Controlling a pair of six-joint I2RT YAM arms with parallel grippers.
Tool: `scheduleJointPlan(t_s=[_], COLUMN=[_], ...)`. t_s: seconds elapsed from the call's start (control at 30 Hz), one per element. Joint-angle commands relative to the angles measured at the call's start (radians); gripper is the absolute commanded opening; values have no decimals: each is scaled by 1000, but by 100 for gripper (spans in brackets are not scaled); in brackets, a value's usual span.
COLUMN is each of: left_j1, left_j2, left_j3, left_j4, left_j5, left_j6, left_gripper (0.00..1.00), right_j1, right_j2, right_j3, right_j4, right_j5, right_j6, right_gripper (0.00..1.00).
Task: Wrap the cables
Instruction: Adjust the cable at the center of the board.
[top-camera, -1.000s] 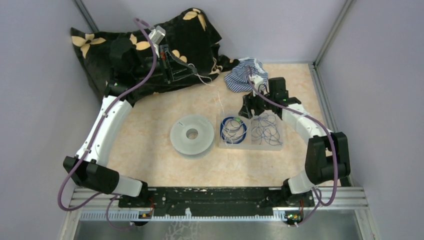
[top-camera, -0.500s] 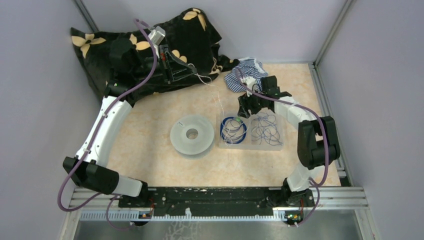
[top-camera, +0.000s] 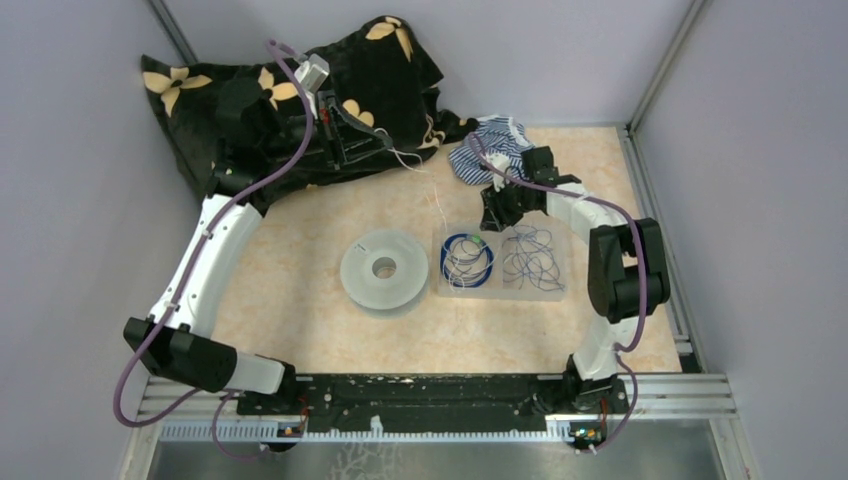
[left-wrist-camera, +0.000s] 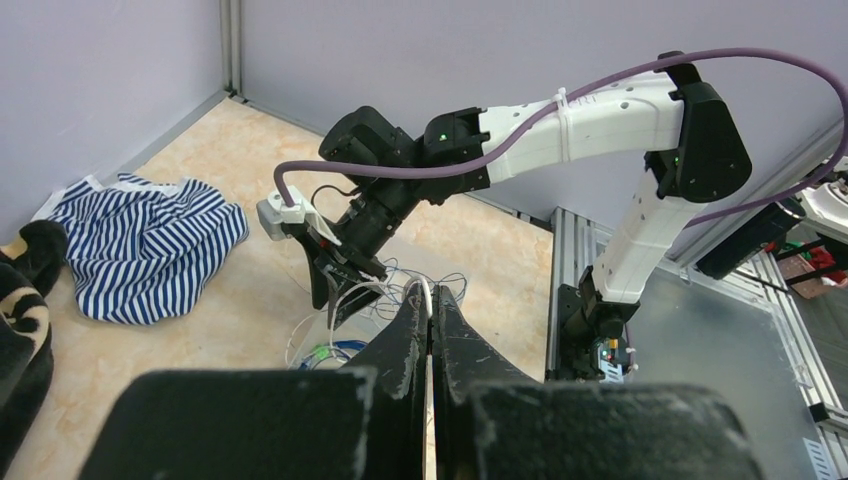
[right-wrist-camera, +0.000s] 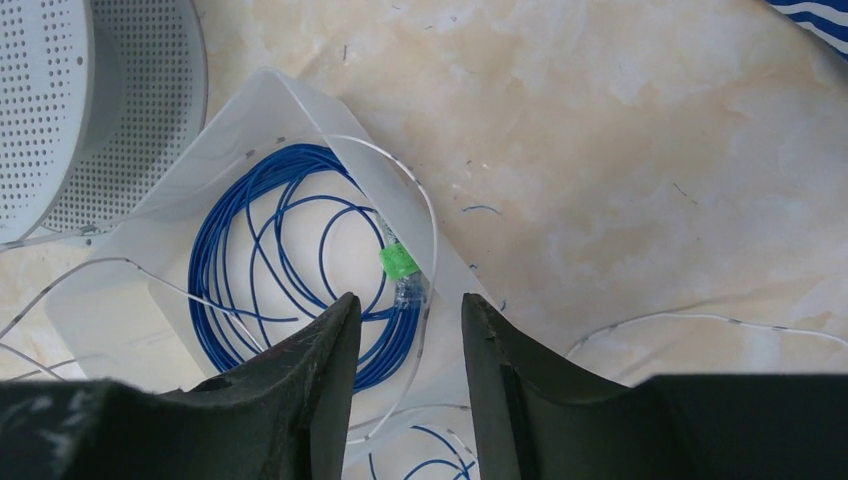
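Leftward over the blue coil (right-wrist-camera: 205, 270) of cable in the clear tray (top-camera: 500, 291) has come the right gripper (right-wrist-camera: 405, 300), jaws narrowed but released, with the green tag (right-wrist-camera: 399, 262) below them. The left gripper (left-wrist-camera: 431, 300) has its jaws clenched on a white strand (top-camera: 437, 205). Keeping that strand taut and pinching squarely at the tag should avoid snagging the loose tangle (top-camera: 531, 258) alongside.
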Motion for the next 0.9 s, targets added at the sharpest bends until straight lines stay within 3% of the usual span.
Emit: scheduleJointPlan(t_s=[0.0,0.57,0.87], left_j1=[-1,-1,-1], left_j2=[-25,-37,-45], left_j3=[-6,-16,-25], left_j4=[-7,-4,-2], left_j5=[-5,-6,-8], left_j6=[25,25,30], left_gripper=[0,0,0], right_j1=[-7,-8,-8], right_j2=[2,9,3], right_j3=[57,60,69], right_j4=[-4,-16,-22], right_j5=[-47,-44,-50], right_j6=[-26,-35,-29], right_gripper=[40,29,15])
